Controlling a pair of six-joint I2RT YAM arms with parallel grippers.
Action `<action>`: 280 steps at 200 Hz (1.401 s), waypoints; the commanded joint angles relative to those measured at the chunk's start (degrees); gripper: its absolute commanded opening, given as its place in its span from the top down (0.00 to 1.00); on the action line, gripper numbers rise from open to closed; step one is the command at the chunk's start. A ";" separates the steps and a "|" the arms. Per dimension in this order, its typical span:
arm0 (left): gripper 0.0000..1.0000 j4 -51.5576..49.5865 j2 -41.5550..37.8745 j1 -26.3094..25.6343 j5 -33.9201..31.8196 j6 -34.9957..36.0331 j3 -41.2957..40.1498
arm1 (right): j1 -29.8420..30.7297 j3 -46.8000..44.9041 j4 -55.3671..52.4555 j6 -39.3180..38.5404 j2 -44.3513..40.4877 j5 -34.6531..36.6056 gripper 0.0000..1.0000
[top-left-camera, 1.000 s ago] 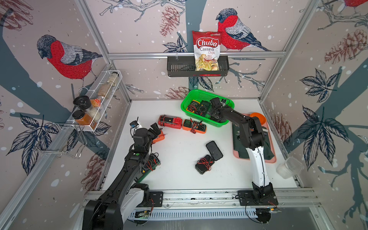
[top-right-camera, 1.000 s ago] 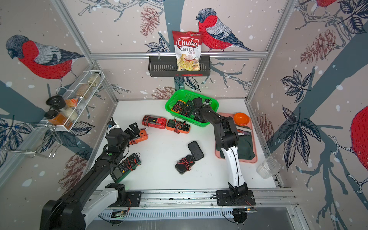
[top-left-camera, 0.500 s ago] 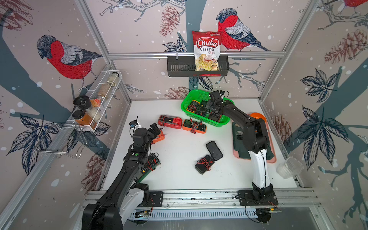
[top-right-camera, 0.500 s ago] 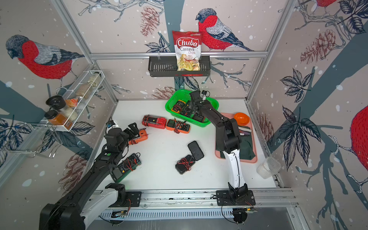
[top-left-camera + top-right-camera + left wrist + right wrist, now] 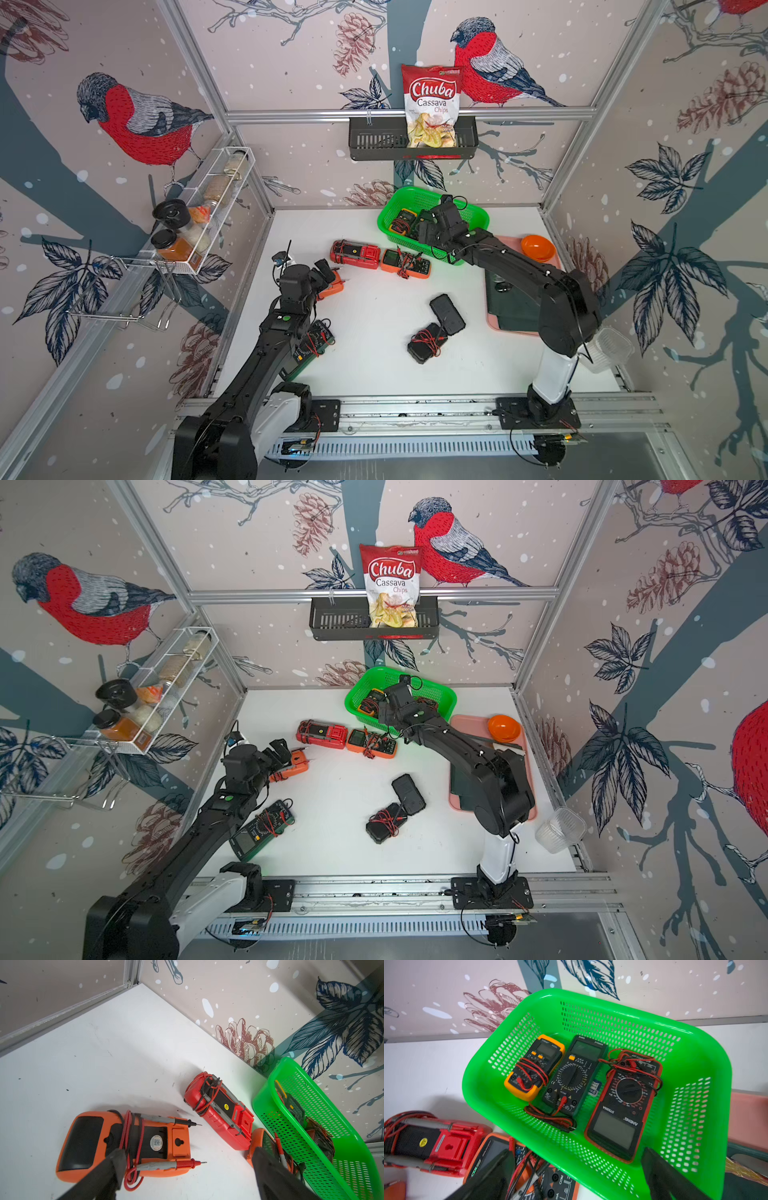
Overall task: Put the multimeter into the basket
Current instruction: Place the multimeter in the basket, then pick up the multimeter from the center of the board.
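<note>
Now the right gripper is held open above the green basket, and the left gripper open over an orange multimeter.

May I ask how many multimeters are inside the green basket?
3, side by side in the basket: a yellow-cased multimeter at one end, a black multimeter in the middle, a red-trimmed multimeter at the other end. None appears hidden underneath.
</note>
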 commanded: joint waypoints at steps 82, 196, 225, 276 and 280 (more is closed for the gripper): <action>0.02 1.46 22.48 0.82 2.56 -2.73 14.77 | 9.89 5.01 -0.09 -12.03 8.65 -3.36 0.00; 0.14 -2.95 46.83 3.19 14.35 -3.15 32.50 | 9.74 5.38 0.45 -11.54 9.27 -7.85 0.00; 0.23 -2.77 49.48 4.07 15.93 -2.89 33.68 | 9.55 6.87 2.69 -14.07 10.06 -15.81 0.03; 0.35 -2.23 52.18 5.81 18.56 -2.99 35.38 | 9.55 13.86 8.82 -17.07 17.45 -26.29 0.06; 0.35 -2.25 52.19 5.91 18.65 -2.92 35.42 | 9.47 14.95 8.89 -17.35 18.34 -26.35 0.04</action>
